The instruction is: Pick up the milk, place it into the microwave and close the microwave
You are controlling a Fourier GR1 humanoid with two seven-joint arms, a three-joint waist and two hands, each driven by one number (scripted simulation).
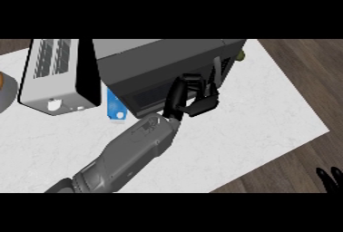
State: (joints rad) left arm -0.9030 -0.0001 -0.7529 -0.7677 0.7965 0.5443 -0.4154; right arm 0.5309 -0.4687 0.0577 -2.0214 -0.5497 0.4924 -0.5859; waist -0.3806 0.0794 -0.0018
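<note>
— Which step are you on?

— Late, by my read. A blue carton sits in the narrow gap between the microwave (161, 59) body and the white toaster at the left. Can't tell whether the milk is fully inside the cavity or only at its mouth; the blue carton's near end pokes toward you over the worktop (268, 122).

— And your hands?

— Your left hand (191, 97) is against the dark face of the microwave, fingers curled in, nothing in them that I can see. It is clear of the carton and at the door. Your right hand (328, 176) rests at the lower right edge, fingers straight and up.

— Next move?

— Probably the door. Keep the left hand on the door's dark front and push it shut. Check the milk first: if the end sticks out, the door will likely catch on it.
</note>
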